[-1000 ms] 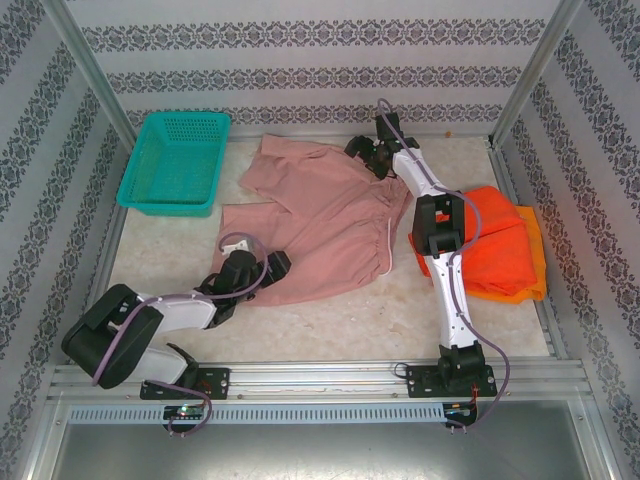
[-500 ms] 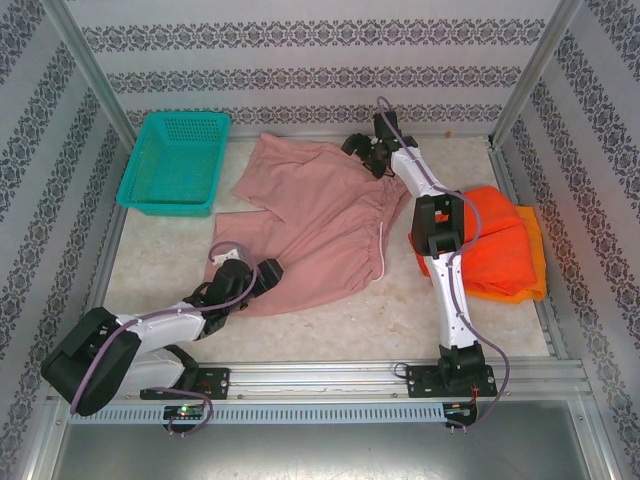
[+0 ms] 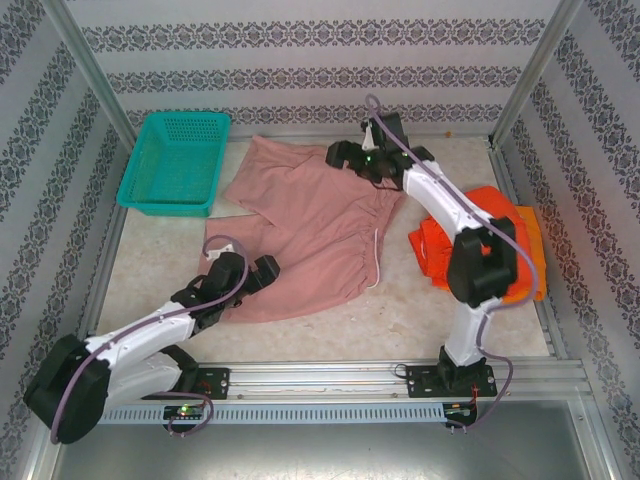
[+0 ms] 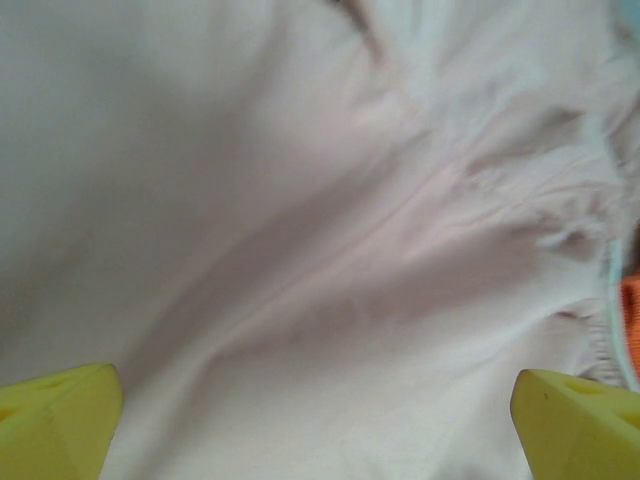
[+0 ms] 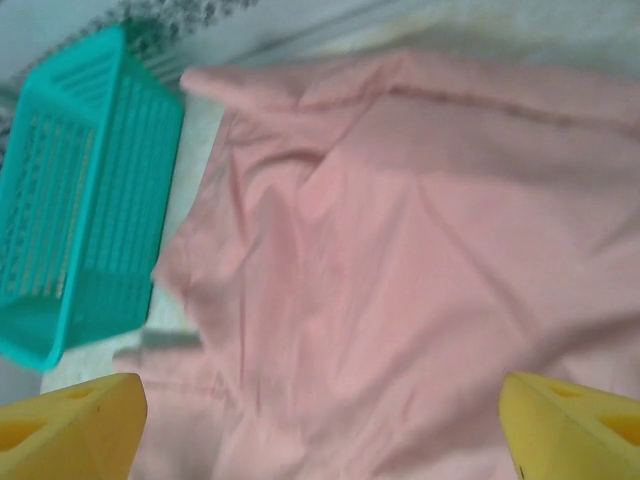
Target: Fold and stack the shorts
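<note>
The dusty pink shorts (image 3: pixel 310 230) lie spread in the middle of the table, with a white drawstring (image 3: pixel 377 262) at their right edge. My left gripper (image 3: pixel 262 272) hovers open over their near-left corner; its yellow fingertips (image 4: pixel 60 415) stand wide apart above pale pink cloth (image 4: pixel 330 250). My right gripper (image 3: pixel 340 155) is open over the shorts' far edge, its fingertips (image 5: pixel 570 425) apart above the pink fabric (image 5: pixel 400 250). The red-orange shorts (image 3: pixel 522 240) lie folded on the yellow-orange shorts (image 3: pixel 538 268) at the right, partly hidden by my right arm.
A teal mesh basket (image 3: pixel 175 160) stands at the far left and also appears as the teal basket (image 5: pixel 70 220) in the right wrist view. Patterned walls and metal posts close in the table. Bare tabletop (image 3: pixel 400 320) lies in front of the shorts.
My right gripper moved left along the shorts' far edge while its elbow swung right over the orange stack. My left arm stretched out lower, and the pink cloth shifted and flattened.
</note>
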